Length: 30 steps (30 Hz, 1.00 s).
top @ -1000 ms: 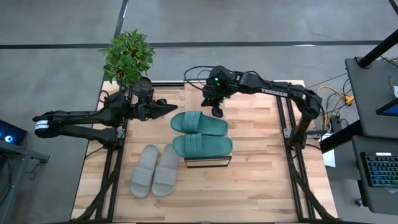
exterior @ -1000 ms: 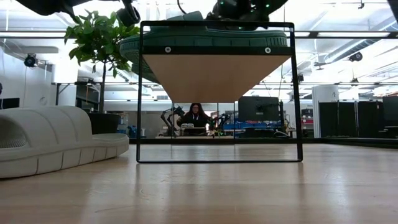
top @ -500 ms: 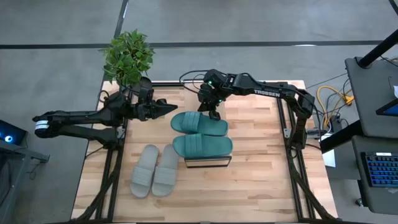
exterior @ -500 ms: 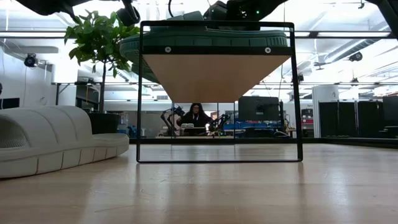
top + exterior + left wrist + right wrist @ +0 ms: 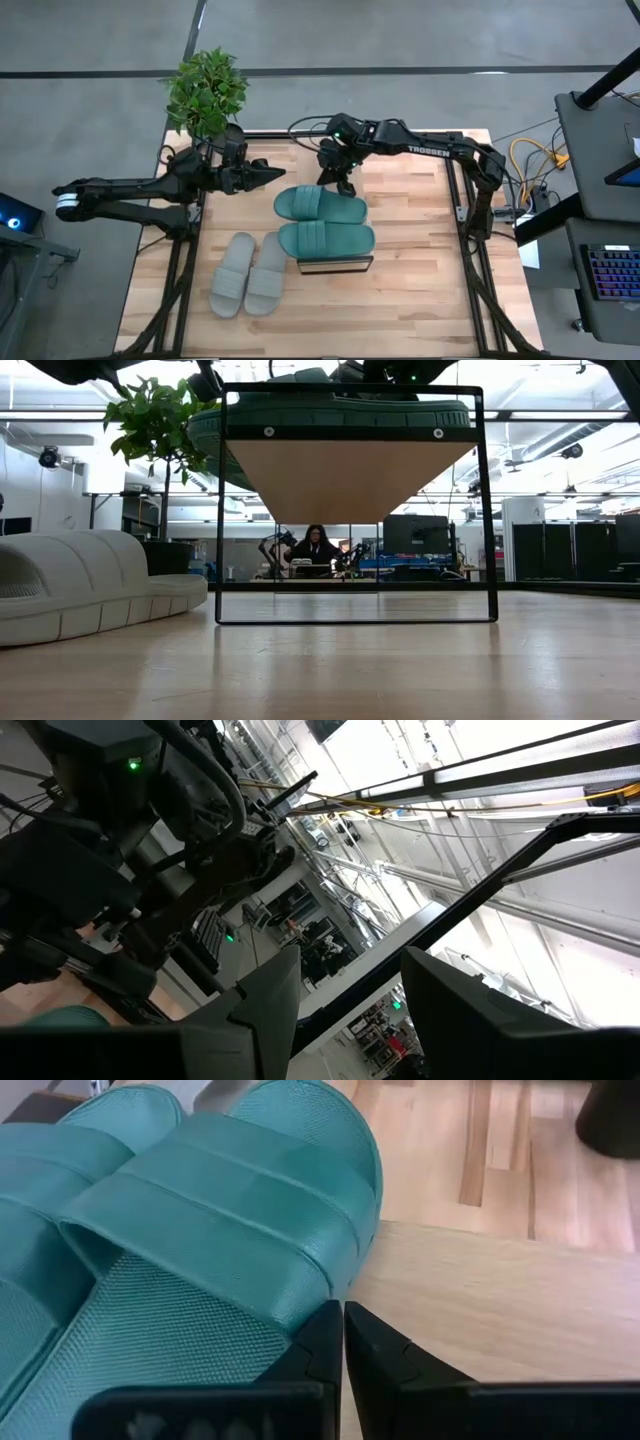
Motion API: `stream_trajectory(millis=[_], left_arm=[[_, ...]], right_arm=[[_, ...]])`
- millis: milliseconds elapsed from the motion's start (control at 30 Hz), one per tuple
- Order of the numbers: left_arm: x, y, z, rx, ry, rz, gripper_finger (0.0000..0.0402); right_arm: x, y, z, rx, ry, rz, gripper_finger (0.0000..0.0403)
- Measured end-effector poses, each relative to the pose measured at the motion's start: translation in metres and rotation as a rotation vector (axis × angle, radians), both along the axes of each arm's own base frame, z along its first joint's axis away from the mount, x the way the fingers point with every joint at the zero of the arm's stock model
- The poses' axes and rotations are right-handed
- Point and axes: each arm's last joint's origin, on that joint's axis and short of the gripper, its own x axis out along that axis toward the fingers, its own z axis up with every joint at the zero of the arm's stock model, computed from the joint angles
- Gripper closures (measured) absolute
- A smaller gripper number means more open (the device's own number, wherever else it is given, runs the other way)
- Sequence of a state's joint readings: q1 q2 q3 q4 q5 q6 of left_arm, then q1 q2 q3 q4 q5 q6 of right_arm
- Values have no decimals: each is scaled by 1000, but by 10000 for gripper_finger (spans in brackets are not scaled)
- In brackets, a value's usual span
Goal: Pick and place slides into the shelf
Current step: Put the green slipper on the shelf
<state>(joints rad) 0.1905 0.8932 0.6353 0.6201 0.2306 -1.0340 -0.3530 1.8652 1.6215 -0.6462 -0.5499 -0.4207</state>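
Since a second ago the right claw (image 5: 345,186) has been brought from the bench's far edge down to the rear teal slide (image 5: 320,203), its fingers pressed together at the sandal's edge, and the shelf (image 5: 350,438) has been nudged slightly. A push to seat the teal pair on the shelf top is judged likely. The grey pair (image 5: 250,274) lies untouched on the bench (image 5: 420,280) beside the shelf. The left claw (image 5: 268,176) is held parted, waiting near the plant (image 5: 207,90). Contact with the slide is hidden from above.

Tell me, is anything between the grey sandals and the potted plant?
In the high view, the left gripper and its dark arm cross the bare wooden table between the grey sandals and the potted plant.
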Motion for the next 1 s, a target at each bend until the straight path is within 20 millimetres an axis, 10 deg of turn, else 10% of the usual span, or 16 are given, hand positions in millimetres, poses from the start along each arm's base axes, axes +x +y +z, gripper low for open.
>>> stream_trajectory(millis=[1000], left_arm=[[0,0,0,-4,-1,2,241]], right_arm=[[8,6,5,-7,-102,73,394]])
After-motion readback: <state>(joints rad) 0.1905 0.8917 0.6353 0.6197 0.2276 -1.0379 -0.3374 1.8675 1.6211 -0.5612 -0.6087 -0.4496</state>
